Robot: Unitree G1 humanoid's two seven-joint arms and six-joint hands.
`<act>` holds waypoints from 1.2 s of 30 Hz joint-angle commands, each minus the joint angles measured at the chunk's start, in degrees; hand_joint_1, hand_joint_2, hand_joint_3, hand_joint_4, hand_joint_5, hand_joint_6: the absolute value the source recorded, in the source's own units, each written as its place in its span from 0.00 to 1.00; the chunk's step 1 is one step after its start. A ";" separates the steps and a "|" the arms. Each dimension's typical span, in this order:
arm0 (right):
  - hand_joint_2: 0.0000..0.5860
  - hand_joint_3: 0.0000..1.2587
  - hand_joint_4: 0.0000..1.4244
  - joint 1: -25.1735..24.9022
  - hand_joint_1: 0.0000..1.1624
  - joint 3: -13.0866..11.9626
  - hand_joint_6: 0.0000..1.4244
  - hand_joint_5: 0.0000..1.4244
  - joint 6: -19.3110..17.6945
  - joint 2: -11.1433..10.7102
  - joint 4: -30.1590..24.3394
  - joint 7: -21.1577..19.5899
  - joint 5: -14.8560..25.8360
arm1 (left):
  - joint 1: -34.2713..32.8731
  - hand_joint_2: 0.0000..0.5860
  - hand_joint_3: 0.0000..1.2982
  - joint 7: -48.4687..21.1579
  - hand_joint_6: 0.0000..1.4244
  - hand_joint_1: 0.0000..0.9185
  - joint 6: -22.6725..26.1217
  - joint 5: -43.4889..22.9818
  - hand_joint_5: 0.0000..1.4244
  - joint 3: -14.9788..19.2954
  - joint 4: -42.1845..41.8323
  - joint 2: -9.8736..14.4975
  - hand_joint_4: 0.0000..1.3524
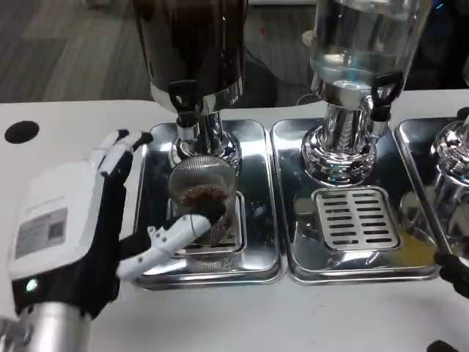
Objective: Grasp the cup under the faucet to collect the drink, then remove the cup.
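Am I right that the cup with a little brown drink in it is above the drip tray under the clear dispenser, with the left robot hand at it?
Not quite. In the head view the cup is under the dark dispenser on the left, not the clear dispenser. The rest holds: brown drink inside, the cup above that drip tray, the left robot hand at it.

Desk: white top, with a black round hole near its left edge. Resting on it side by side: left steel drip tray, middle steel drip tray, and a third tray at the right edge.
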 commanded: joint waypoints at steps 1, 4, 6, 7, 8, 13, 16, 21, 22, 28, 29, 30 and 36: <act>0.22 0.13 0.07 -1.27 0.52 0.05 0.04 0.07 4.45 0.51 -3.46 1.78 1.91 | 7.99 0.04 0.17 3.16 0.36 0.00 -3.80 -0.30 0.16 2.81 -3.87 0.23 0.08; 0.22 0.13 0.07 -1.65 0.52 0.31 0.04 0.07 6.35 1.03 -5.05 2.37 1.62 | 12.00 0.04 0.16 4.52 0.35 0.00 -5.45 -0.94 0.14 4.66 -4.42 -0.31 0.06; 0.22 0.13 0.07 -2.09 0.52 0.88 0.04 0.07 7.67 1.39 -6.18 2.69 0.98 | 14.56 0.04 0.15 5.04 0.34 0.00 -6.33 -1.89 0.13 6.15 -3.79 -0.30 0.05; 0.22 0.13 0.07 -2.26 0.52 1.08 0.04 0.07 8.21 1.53 -6.66 2.74 0.67 | 15.35 0.04 0.15 5.19 0.34 0.00 -6.75 -2.27 0.13 6.69 -3.50 -0.31 0.05; 0.22 0.13 0.07 -2.50 0.52 1.27 0.04 0.07 8.76 1.63 -7.18 2.71 0.28 | 16.15 0.04 0.15 5.28 0.34 0.00 -7.15 -2.78 0.13 7.28 -3.12 -0.26 0.05; 0.18 0.13 0.10 -5.16 0.54 1.93 0.08 0.08 12.19 2.55 -9.30 1.93 -2.65 | 20.24 0.04 0.15 6.88 0.33 0.00 -10.22 -5.77 0.13 10.04 -1.46 -0.05 0.05; 0.18 0.13 0.10 -8.05 0.54 2.83 0.08 0.09 15.00 3.08 -10.52 1.10 -5.90 | 22.23 0.04 0.15 7.63 0.33 0.00 -12.32 -6.85 0.13 10.98 -0.95 0.03 0.05; 0.17 0.13 0.10 -14.66 0.54 5.66 0.08 0.09 21.15 3.78 -12.59 0.02 -11.62 | 25.43 0.05 0.15 8.95 0.33 0.00 -15.89 -8.32 0.13 11.86 -0.02 0.15 0.05; 0.17 0.13 0.10 -15.69 0.54 6.28 0.08 0.09 22.11 3.94 -12.98 -0.03 -12.49 | 25.93 0.05 0.15 9.12 0.33 0.00 -16.52 -8.45 0.13 11.97 0.23 0.14 0.05; 0.13 0.13 0.10 -19.61 0.53 9.72 0.08 0.09 25.44 4.56 -15.21 -0.38 -17.67 | 28.72 0.05 0.15 10.32 0.33 0.00 -20.04 -9.69 0.13 12.87 1.87 -0.14 0.05; 0.12 0.13 0.10 -19.89 0.52 10.06 0.09 0.09 25.79 4.67 -15.48 -0.53 -18.32 | 29.31 0.06 0.15 10.60 0.33 0.00 -20.66 -9.92 0.13 12.92 2.14 -0.17 0.05; 0.11 0.13 0.10 -20.48 0.52 10.79 0.09 0.09 26.51 4.94 -15.89 -0.72 -19.33 | 29.89 0.06 0.15 10.87 0.33 0.00 -21.22 -10.12 0.13 12.91 2.42 -0.21 0.05; 0.06 0.06 0.06 -23.15 0.52 14.92 0.06 0.06 32.78 8.31 -19.66 -3.24 -24.92 | 32.96 0.06 0.15 12.71 0.33 0.00 -24.33 -10.56 0.13 12.82 3.80 -0.57 0.05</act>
